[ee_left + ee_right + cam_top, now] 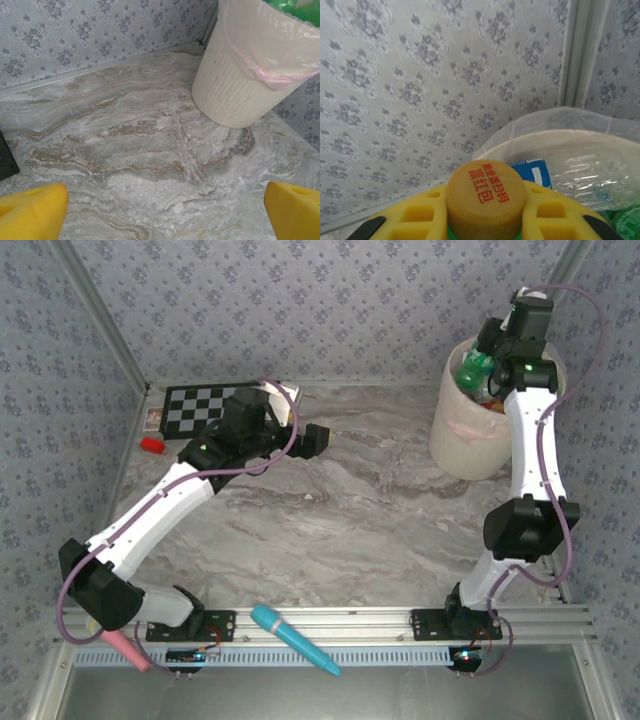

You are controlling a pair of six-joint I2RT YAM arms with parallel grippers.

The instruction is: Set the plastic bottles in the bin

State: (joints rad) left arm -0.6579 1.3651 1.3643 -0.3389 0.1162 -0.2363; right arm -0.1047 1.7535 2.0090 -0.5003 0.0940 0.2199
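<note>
The pale bin (466,445) stands at the far right, lined with a thin clear bag. Directly over its mouth my right gripper (497,358) is shut on a green plastic bottle (477,369). In the right wrist view the bottle's orange cap (486,195) sits squeezed between the yellow fingers (415,222). Below it the bin's rim (560,142) shows, with a clear bottle (592,182) and a green one (627,220) inside. My left gripper (316,438) hovers open over mid-table. Its yellow fingertips (35,212) are wide apart on bare marble, and the bin (235,85) stands ahead to the right.
A black-and-white chessboard (215,405) lies at the back left with a small red block (152,445) beside it. A teal microphone (293,637) and a pink one (125,648) lie on the near rail by the left arm's base.
</note>
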